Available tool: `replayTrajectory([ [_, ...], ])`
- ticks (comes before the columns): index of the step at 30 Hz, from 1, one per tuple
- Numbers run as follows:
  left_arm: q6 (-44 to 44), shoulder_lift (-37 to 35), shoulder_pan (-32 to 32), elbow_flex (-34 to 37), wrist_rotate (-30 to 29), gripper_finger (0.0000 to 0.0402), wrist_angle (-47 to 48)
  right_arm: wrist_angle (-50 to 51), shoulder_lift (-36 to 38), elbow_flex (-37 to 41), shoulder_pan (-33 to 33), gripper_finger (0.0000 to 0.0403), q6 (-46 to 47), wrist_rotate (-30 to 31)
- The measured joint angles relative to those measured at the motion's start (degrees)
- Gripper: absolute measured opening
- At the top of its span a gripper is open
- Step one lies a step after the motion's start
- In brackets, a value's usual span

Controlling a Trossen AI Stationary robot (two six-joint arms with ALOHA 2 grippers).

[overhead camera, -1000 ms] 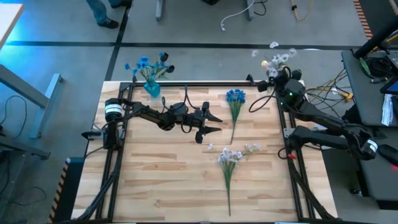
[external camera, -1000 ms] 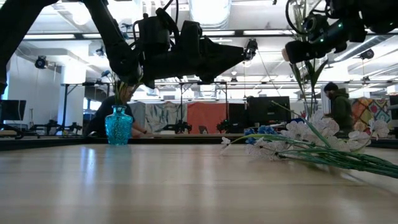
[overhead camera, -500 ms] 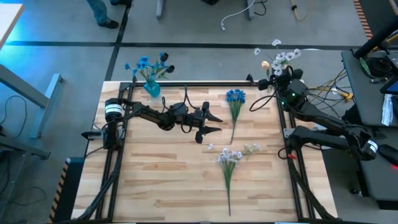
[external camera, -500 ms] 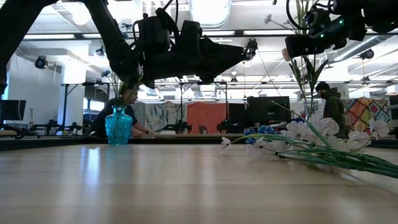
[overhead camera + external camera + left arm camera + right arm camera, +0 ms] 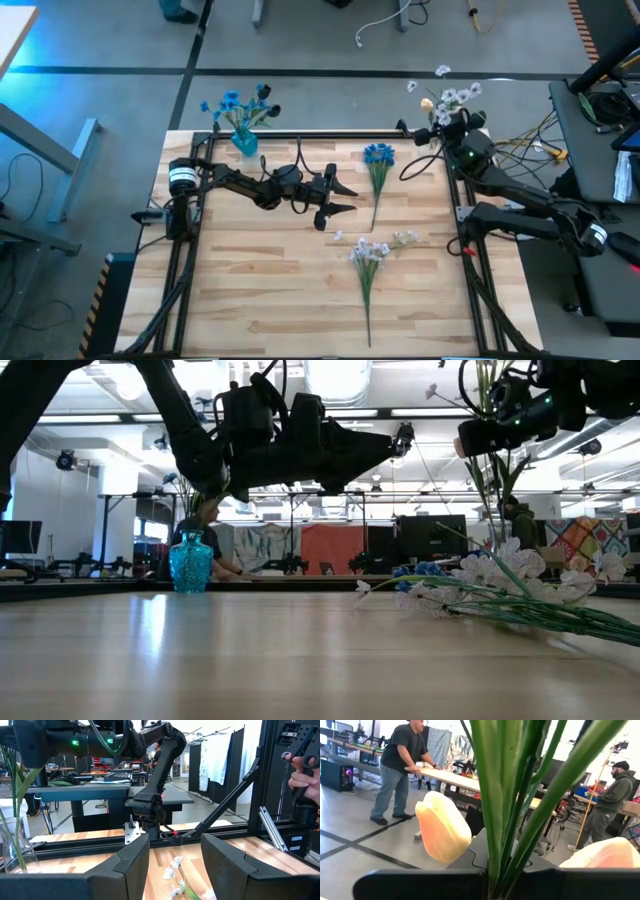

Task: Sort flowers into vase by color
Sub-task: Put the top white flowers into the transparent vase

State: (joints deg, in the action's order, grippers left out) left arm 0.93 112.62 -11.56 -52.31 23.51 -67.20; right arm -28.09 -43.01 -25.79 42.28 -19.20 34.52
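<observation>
High view. Left gripper (image 5: 342, 198) hovers over table centre, fingers apart, nothing between them; it points toward 3 o'clock, probably lined up for the next pick. Blue sprig (image 5: 378, 158) lies flat at about 1 o'clock from it, stem trailing toward 6. White-lilac sprig (image 5: 371, 250) lies at 5 o'clock, its blossoms close to the blue one's stem end. Teal vase (image 5: 245, 143) stands at the table's 11 o'clock corner with blue flowers (image 5: 236, 104) already in it, so blues seem to belong there. Right gripper (image 5: 447, 122) sits at the 1 o'clock corner, clamped on a bunch of tulip buds and pale blossoms (image 5: 452, 97).

Low view. Left gripper (image 5: 385, 446) hangs high above the wooden table (image 5: 250, 660), clear of everything. Teal vase (image 5: 190, 561) is upright at the far edge. The loose sprigs (image 5: 500, 585) lie on the boards at 3 o'clock. Right gripper (image 5: 478, 436) is up at 1 o'clock, green stems running down from it to a clear glass vase (image 5: 497, 525).

Left wrist view. Own fingers (image 5: 132, 865) spread; pale blossoms (image 5: 176, 867) show on the boards between them. Clear glass vase (image 5: 15, 842) with a green stem at 9 o'clock. A person's hand (image 5: 302, 772) at 3 o'clock.

Right wrist view. Green stems (image 5: 512, 795) pinched tight at the fingertips; peach tulip bud (image 5: 442, 832) beside them. Two people in the room beyond.

No readable writing or brand in any view.
</observation>
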Motion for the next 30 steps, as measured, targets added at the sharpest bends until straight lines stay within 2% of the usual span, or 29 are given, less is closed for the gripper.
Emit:
replayTrajectory([
  [9,0.0,0.0,0.0,0.0,0.0,0.0164,0.1,-1.9,-1.7,1.1,0.0,0.0013,0.4,0.0],
  [14,0.0,0.0,0.0,0.0,0.0,0.0164,0.1,-1.9,-5.4,1.1,0.0,0.0013,2.7,0.1],
  [22,0.0,0.0,0.0,0.0,0.0,0.0164,0.1,-2.7,-12.4,-0.4,0.0,0.0013,3.6,8.6],
  [30,0.0,0.0,0.0,0.0,0.0,0.0164,0.2,-0.3,-15.1,-2.4,0.0,0.0023,3.8,9.1],
])
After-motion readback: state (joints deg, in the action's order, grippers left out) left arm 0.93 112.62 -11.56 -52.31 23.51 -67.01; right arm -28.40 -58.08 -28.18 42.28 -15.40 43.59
